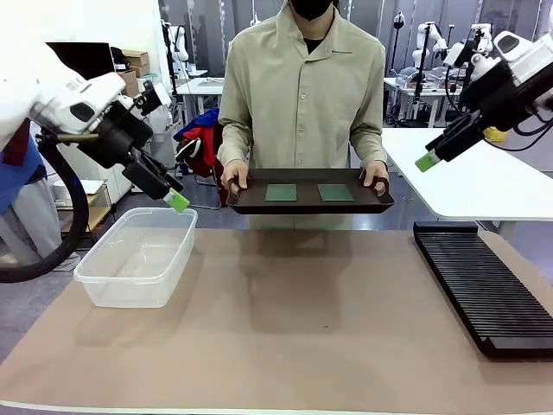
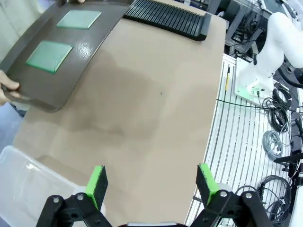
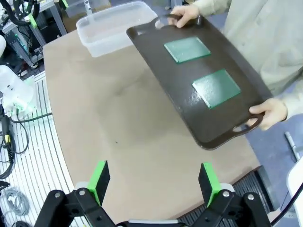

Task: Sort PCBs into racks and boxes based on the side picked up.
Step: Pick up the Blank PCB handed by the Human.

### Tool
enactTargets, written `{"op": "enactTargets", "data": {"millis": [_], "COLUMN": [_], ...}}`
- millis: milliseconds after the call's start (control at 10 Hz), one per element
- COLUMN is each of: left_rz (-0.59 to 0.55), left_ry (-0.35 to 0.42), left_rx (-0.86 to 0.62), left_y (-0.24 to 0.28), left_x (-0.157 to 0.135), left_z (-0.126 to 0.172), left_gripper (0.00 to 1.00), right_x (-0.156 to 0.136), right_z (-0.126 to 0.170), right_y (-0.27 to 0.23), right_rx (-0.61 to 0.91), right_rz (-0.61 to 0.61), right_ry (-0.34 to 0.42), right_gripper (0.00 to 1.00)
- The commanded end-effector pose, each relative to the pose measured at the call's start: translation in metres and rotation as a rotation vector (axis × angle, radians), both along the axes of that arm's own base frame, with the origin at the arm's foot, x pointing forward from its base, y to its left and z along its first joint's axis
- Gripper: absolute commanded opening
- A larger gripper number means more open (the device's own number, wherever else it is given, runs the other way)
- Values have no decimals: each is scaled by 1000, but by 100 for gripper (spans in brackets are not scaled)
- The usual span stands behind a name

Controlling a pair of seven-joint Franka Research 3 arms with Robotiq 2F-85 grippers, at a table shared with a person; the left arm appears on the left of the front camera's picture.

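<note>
Left gripper (image 1: 175,200), mid-left, slants down, seemingly over the tub (image 1: 104,285), jaws spread and empty. Right gripper (image 1: 428,161), upper right, likewise released, pointing down-left.

The worktop (image 1: 302,337) is wide and has a plain light brown cover. A clear plastic box (image 1: 130,290) sits on it at the robot's left side, toward the far edge, open side up. A long black rack (image 1: 484,285) with many thin ribs lies flat on the right side. The two are well apart, with bare brown worktop between them.
</note>
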State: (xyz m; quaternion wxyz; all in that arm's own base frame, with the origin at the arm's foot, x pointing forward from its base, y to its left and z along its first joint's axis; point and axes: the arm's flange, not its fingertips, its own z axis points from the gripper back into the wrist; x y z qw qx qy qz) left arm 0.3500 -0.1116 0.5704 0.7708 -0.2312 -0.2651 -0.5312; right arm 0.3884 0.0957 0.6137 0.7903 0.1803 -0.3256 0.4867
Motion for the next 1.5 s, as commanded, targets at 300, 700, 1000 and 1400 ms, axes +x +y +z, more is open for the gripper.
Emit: {"op": "enactTargets", "data": {"millis": [300, 700, 1000, 1400], "left_rz": [61, 126, 99, 99], "left_ry": [-160, -221, -216, -216], "left_rx": [56, 83, 75, 75], "left_y": [-4, -12, -10, -10], "left_x": [1, -2, 3, 3], "left_z": [20, 16, 25, 25], "left_gripper": [100, 100, 100, 100], "right_x": [24, 29, 28, 28], "right_z": [34, 35, 36, 36], "right_y": [-15, -15, -16, -16], "right_rx": [46, 47, 27, 27], "right_rz": [-10, -45, -52, -52], "right_ry": [-33, -34, -36, -36], "right_gripper": [100, 100, 100, 100]}}
